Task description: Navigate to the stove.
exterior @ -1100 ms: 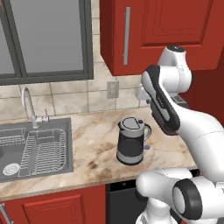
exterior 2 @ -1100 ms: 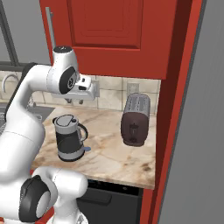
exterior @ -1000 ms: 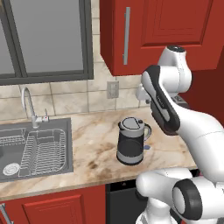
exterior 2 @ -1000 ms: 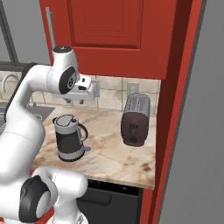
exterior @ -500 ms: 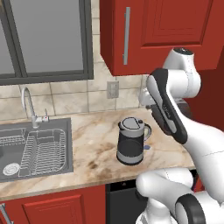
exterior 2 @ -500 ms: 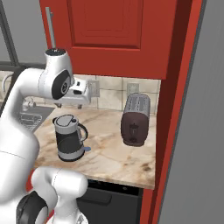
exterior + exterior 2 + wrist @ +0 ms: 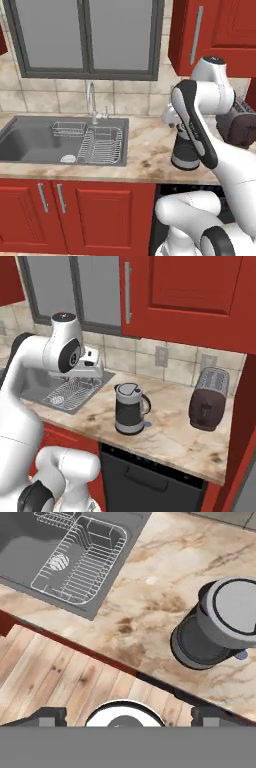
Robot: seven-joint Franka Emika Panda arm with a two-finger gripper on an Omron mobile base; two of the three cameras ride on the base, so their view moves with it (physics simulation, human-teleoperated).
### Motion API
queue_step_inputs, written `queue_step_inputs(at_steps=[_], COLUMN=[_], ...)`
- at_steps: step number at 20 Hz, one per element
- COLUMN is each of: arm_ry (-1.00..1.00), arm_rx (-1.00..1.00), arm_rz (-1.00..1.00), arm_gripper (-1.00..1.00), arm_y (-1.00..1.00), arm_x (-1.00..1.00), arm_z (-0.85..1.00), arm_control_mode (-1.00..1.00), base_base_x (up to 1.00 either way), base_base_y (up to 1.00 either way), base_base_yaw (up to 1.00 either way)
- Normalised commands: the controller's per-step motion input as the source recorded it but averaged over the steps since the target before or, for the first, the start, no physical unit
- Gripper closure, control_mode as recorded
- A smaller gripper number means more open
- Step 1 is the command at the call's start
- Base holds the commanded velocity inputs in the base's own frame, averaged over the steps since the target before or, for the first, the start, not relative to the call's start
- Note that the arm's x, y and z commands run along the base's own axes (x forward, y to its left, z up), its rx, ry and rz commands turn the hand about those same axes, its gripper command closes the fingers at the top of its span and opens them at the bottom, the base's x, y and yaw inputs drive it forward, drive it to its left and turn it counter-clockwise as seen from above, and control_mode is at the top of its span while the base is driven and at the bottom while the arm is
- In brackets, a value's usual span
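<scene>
Stove nowhere around yet, so navigation looks barely started, driving left to do. Base faces sink (image 7: 35,140), counter (image 7: 175,436), kettle (image 7: 130,408), toaster (image 7: 207,398). Gripper (image 7: 125,714) empty, fingertips parked well apart.

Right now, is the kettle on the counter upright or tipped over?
Upright. The kettle stands on its round base on the marble counter, lid on top and handle to the side; the hand view looks down onto its closed lid.
</scene>
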Motion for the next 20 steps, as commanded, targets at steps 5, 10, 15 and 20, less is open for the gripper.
queue_step_inputs(at_steps=[5,10,15,20], arm_ry=[0.0,0.0,0.0,0.0], arm_rx=[0.0,0.0,0.0,0.0], arm_rz=[0.0,0.0,0.0,0.0], arm_gripper=[-1.0,-1.0,-1.0,-1.0], arm_y=[0.0,0.0,0.0,0.0], arm_x=[0.0,0.0,0.0,0.0], arm_z=[0.0,0.0,0.0,0.0], arm_control_mode=[1.0,1.0,1.0,1.0], base_base_x=[-0.37,-0.16,-0.12,-0.04], base_base_y=[0.33,0.13,0.01,0.0], base_base_yaw=[0.85,0.98,1.0,1.0])
